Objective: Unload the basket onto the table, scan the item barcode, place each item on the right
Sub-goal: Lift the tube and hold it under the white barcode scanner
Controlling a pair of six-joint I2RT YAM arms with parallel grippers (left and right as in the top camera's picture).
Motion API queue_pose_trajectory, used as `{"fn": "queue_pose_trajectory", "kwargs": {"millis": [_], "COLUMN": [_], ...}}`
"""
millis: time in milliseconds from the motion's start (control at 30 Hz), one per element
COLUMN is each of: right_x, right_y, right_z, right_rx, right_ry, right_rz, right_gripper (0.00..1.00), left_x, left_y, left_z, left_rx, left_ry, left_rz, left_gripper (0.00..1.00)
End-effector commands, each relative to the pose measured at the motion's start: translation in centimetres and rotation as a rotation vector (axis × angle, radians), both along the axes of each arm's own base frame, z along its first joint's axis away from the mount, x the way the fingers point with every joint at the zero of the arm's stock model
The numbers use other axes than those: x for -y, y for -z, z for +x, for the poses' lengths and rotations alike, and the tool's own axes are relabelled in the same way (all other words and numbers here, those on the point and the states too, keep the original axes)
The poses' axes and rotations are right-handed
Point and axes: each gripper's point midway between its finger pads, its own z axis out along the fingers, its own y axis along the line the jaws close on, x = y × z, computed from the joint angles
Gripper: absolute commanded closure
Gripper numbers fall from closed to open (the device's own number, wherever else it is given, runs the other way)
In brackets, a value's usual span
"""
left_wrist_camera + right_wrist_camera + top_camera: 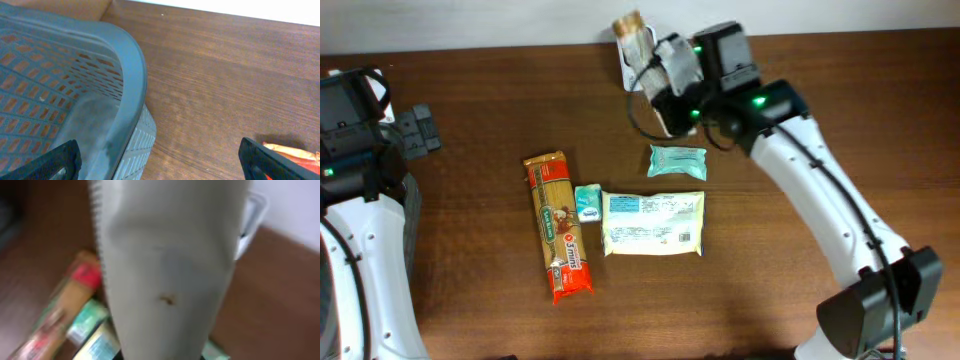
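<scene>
Between right jaws | pale packet [636,38] | clamped, filling wrist view

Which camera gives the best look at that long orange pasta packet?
Overhead: the pasta packet lies whole and sharp there. The left wrist view catches only its orange end at the bottom edge; the right wrist view shows it blurred, partly behind a pale packet.

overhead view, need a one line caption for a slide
Right gripper holds a pale packet near the far edge of the table; pasta pack and flat yellow pack lie mid-table.
</scene>
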Motion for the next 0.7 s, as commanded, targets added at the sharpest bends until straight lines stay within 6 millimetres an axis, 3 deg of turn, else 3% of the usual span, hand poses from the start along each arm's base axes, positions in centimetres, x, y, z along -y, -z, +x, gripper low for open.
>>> {"fn": "queue_pose_trajectory", "kwargs": {"millis": [0, 133, 167, 267, 467, 600, 667], "right_x": [2.8, 1.4, 0.8, 0.1, 1.1, 2.7, 2.7], "right_y": [-2.2, -6.5, -6.3, -2.8, 7.4, 13.0, 13.7], "right_z": [4.3, 6.9, 8.3, 11.9, 17.1, 18.1, 18.1], "right_rx": [0.207, 0.312, 0.316, 0.346, 0.376, 0.339, 0.330], "right_ry": [0.278, 0.242, 0.218, 0.205, 0.225, 0.274, 0.271], "right_rz": [-0.139, -0.122, -0.161, -0.264, -0.561, -0.701, -0.706], "right_gripper": [0.96, 0.96, 0.96, 0.96, 0.96, 0.96, 0.96], "left_x": [-0.2, -0.2, -0.2, -0.2, -0.2, -0.2, -0.2], "left_y": [-0.7, -0.7, -0.7, -0.7, -0.7, -0.7, -0.7], "left_z": [-0.3, -0.3, -0.3, -0.3, -0.3, -0.3, -0.3], "left_rx": [0.010, 0.010, 0.010, 0.010, 0.010, 0.010, 0.010], "left_ry": [0.004, 0.004, 0.004, 0.004, 0.004, 0.004, 0.004], "left_rz": [0.017, 0.018, 0.018, 0.018, 0.018, 0.018, 0.018], "left_gripper": [0.01, 0.01, 0.01, 0.01, 0.01, 0.01, 0.01]}}
